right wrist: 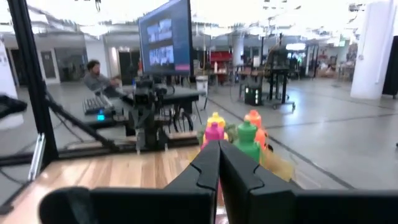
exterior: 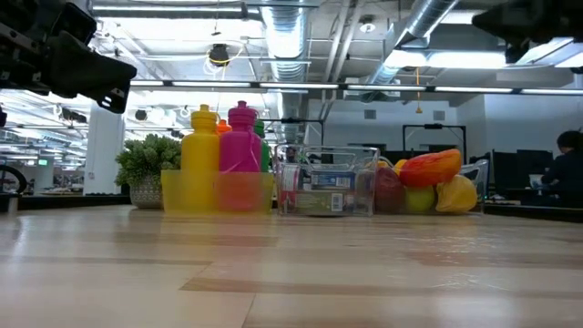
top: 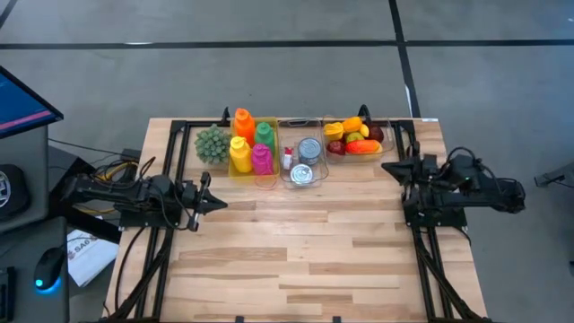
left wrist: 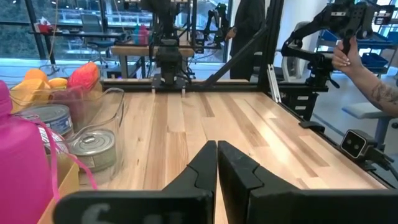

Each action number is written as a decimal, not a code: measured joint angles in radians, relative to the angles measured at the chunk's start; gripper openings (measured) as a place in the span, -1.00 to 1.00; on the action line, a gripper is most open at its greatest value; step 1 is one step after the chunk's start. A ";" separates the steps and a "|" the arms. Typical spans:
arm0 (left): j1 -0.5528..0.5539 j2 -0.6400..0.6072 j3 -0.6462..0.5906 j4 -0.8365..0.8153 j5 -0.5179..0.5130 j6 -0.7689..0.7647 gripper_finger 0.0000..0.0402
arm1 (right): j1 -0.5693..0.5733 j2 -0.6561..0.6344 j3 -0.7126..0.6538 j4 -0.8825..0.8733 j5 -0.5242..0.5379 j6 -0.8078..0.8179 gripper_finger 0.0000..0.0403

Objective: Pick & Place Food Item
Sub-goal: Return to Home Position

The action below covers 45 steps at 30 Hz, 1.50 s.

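High view: left gripper [top: 218,203], fingers pressed together, empty; clear plastic bin [top: 300,120] holding round silver-lidded cans [top: 309,150] lies ahead of it, toward right gripper [top: 387,166], likewise closed, empty, seemingly slightly nearer the bin.

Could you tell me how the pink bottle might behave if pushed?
The pink bottle stands tall and narrow, so it would probably tip rather than slide. Its smooth, rounded plastic may slip in a pincer. The yellow bin should brace its base.
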 joint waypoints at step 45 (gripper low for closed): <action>0.000 0.010 0.000 0.009 0.001 0.001 -0.98 | 0.004 0.014 -0.343 0.225 -0.004 -0.098 -0.97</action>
